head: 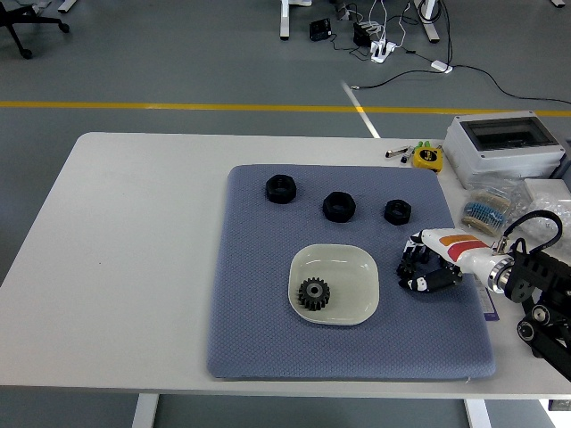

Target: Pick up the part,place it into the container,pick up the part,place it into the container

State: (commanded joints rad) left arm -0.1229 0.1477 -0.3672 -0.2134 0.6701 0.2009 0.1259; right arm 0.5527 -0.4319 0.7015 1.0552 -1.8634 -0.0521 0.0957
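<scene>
A pale green dish (350,267) sits on the blue-grey mat (259,294) with a black gear (313,293) in it. Three black nuts lie along the mat's far side: a left one (280,188), a middle one (339,205) and a right one (397,211). My right hand (419,268) is down on the mat just right of the dish, its fingers curled over a small black gear that is almost hidden under them. My left hand is out of view.
A grey electrical box (504,147) stands at the table's far right. A yellow tape measure (428,158), a bag of small components (486,209) and a white box (549,189) lie near it. The white table (134,250) stretches left of the mat.
</scene>
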